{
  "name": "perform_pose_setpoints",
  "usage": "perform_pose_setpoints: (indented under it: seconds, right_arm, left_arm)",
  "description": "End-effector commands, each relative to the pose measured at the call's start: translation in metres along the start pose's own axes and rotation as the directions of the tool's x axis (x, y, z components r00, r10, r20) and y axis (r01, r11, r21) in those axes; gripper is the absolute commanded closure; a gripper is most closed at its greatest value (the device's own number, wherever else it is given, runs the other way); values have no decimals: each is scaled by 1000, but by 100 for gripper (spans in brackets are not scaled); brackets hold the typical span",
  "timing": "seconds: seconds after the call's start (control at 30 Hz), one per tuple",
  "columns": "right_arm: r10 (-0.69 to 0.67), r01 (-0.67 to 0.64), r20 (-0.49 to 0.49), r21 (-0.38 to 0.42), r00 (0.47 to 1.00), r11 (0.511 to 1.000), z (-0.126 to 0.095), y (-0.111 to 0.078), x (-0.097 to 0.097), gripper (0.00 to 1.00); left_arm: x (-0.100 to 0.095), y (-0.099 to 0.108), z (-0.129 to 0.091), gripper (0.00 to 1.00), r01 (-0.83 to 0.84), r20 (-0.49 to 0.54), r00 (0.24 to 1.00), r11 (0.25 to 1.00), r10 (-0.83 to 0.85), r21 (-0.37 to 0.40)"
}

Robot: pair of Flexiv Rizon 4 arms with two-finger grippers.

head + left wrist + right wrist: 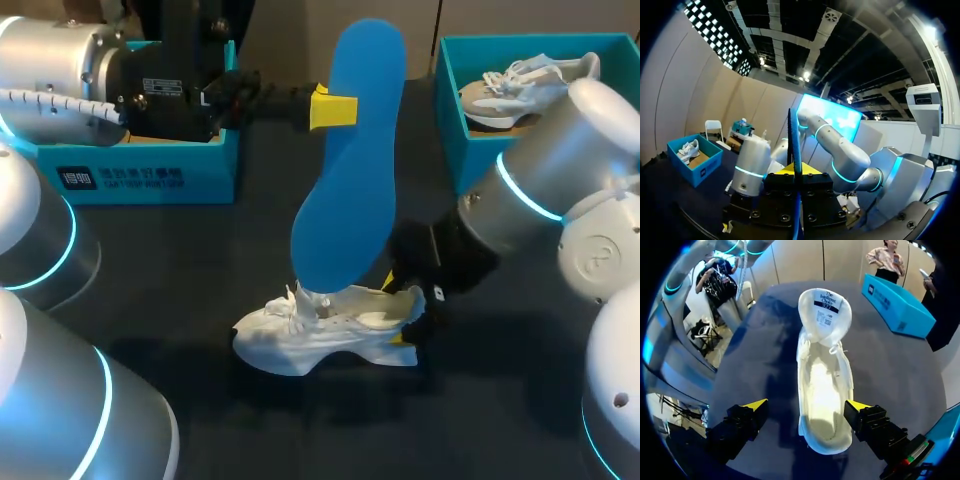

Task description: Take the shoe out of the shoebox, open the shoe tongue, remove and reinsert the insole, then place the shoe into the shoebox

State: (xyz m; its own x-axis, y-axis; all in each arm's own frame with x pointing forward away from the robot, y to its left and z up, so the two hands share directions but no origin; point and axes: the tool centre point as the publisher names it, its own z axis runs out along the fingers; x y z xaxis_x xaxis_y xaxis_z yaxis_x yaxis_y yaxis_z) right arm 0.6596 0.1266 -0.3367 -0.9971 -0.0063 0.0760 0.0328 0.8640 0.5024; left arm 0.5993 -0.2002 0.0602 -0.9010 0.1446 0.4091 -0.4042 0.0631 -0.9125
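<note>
A blue insole [350, 160] hangs upright above the table, and my left gripper [333, 108] is shut on its upper part. The left wrist view shows the insole [794, 145] edge-on between that gripper's [796, 170] fingers. Under it a white shoe [330, 330] lies on the dark table, toe to the left. My right gripper [396, 310] is at the shoe's heel. From the right wrist, the shoe [822, 385] has its tongue [825, 310] folded forward and its inside bare. The right gripper [806, 405] stands open astride the heel.
A blue shoebox [150, 170] stands at the back left, behind my left arm. A second blue box [450, 110] at the back right holds another white shoe [520, 85]. Bare table lies in front of the shoe.
</note>
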Motion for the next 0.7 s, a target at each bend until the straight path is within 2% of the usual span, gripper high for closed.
perform_pose_setpoints:
  seconds: [0.03,0.27,0.33,0.47,0.7]
  right_arm:
    - [8,-6,-8,257,1000,967,-6,11,0,0]
    - [30,-26,-6,359,1000,933,-13,20,-3,0]
    - [23,-24,9,361,1000,932,-15,19,-6,0]
    - [26,-40,39,389,999,921,-17,15,-11,0]
    - [46,-57,35,457,998,888,-14,6,-16,0]
  left_arm:
    - [0,1,1,100,0,0,1000,1000,0,2]
    - [0,1,1,100,0,0,1000,1000,0,2]
    - [0,1,1,100,0,0,1000,1000,0,2]
    - [0,1,1,100,0,0,1000,1000,0,2]
    - [0,1,1,100,0,0,1000,1000,0,2]
